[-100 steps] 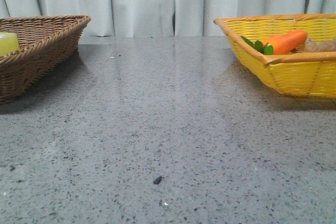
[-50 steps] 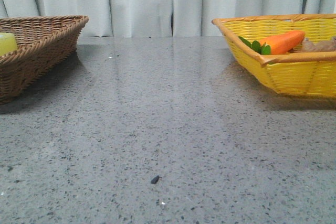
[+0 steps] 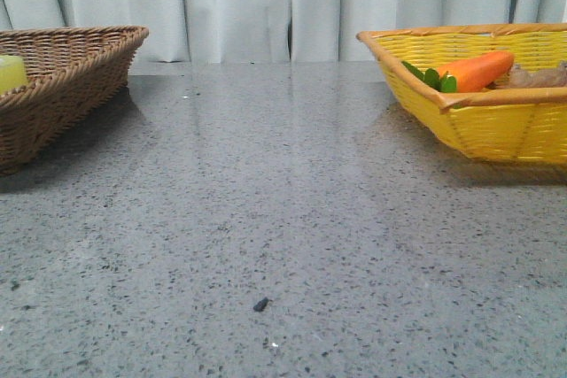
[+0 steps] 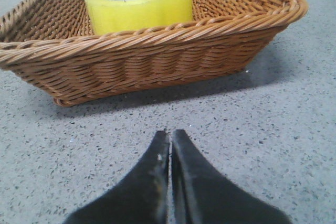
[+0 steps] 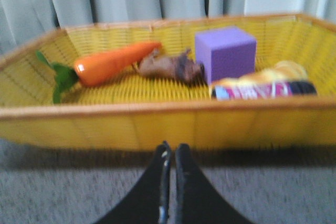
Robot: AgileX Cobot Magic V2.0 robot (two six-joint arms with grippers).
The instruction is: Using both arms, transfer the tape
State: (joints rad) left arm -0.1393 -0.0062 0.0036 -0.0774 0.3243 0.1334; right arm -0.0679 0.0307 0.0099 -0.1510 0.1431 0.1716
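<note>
Item 1, my left end effector (image 4: pixel 169 140): fingers pressed together, tips meeting, nothing between them. It hangs low over the grey table (image 4: pixel 273 129), pointed at the near wall of the brown wicker basket (image 4: pixel 147 56).

Item 2, tape (image 4: pixel 139 3): a yellow roll with a white core, standing on its flat face inside the brown wicker basket, hole upward, its axis vertical. From my left end effector it lies at about 12 o'clock, a shade toward 11, beyond the basket's near rim and apart from it. In the front view the roll's edge peeks over the rim at the far left.

Item 3, my right end effector (image 5: pixel 170 153): clenched likewise, holding nothing, facing the yellow basket (image 5: pixel 157 124) across the table from the brown one. That basket holds a carrot (image 5: pixel 113 62), a purple block (image 5: pixel 226 52), a brown lump and a wrapped packet; I see no tape there.

Judgement: the left arm is much the nearer to the roll. Whether the brown basket is the tape's source or its destination, this scene does not settle.
</note>
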